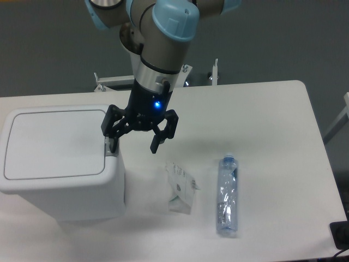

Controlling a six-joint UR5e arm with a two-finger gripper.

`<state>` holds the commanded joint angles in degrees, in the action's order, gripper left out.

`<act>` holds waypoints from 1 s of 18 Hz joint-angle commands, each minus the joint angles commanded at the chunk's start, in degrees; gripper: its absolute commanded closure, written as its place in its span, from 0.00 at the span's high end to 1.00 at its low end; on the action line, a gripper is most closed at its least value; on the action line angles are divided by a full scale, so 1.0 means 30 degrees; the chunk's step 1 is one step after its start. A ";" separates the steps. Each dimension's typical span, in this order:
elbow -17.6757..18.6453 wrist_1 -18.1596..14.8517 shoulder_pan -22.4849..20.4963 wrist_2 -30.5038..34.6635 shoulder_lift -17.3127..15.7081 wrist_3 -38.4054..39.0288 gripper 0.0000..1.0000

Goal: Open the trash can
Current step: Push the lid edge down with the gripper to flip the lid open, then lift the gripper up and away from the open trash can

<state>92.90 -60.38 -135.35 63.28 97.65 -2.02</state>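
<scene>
Table (272, 109): trash can (54, 153) lid shut, gripper (133, 144) at rim

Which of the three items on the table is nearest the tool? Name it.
The trash can: the tool hangs at its right rim, one finger right by the lid's edge. The crumpled wrapper and plastic bottle lie farther right, clear of it.

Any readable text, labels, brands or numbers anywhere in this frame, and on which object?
None can be read.
Plastic bottle: clear, with no legible label.
Crumpled wrapper: faint green marks, too blurred to read.
Trash can: plain white, no markings visible.
Gripper: only a blue light on the wrist above it, no text.
</scene>
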 joint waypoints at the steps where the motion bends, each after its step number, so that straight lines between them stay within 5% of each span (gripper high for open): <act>1: 0.0000 0.0000 0.0000 0.0000 0.0000 0.0000 1.00; 10: -0.0992 0.0790 -0.0583 -0.0147 -0.0234 0.0176 1.00; 14: -0.2225 0.1345 -0.2455 0.0000 -0.0322 -0.0087 1.00; 16: -0.2227 0.2485 -0.3746 0.0145 -0.0352 -0.0759 1.00; 18: -0.2140 0.2783 -0.4684 0.1837 -0.0351 -0.2364 1.00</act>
<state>86.48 -52.03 -149.40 68.79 96.59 -9.11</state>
